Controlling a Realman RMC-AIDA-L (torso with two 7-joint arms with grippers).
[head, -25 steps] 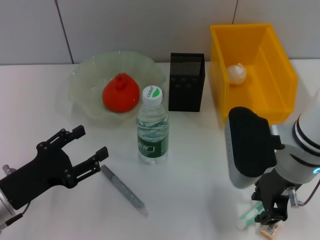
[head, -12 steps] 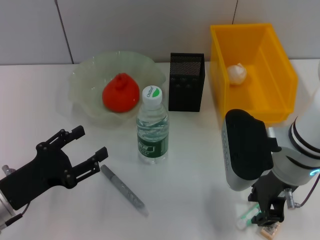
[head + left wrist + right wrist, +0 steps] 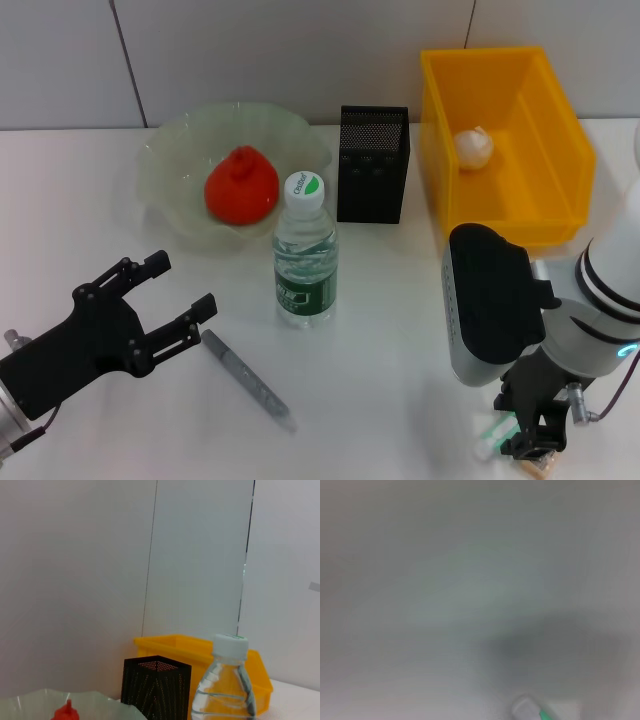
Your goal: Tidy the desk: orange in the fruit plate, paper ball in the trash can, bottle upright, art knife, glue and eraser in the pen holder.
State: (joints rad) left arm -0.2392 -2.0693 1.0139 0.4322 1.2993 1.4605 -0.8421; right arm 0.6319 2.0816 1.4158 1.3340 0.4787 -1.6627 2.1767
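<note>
Looking down at your white desk point(image 3: 400, 330), backed by a pale grey panelled wall point(image 3: 300, 50), you see the orange point(image 3: 241, 185) in the fruit plate point(image 3: 170, 160) and the paper ball point(image 3: 474, 146) in the trash can point(image 3: 560, 130). The bottle point(image 3: 305, 250) stands upright in front of the pen holder point(image 3: 373, 178). The art knife point(image 3: 248, 380) lies flat beside your left gripper point(image 3: 165, 300), whose fingers are spread apart. Your right gripper point(image 3: 535, 440) is low at the near edge, over the eraser point(image 3: 540, 462), beside the glue point(image 3: 492, 435); its fingers are partly open.
</note>
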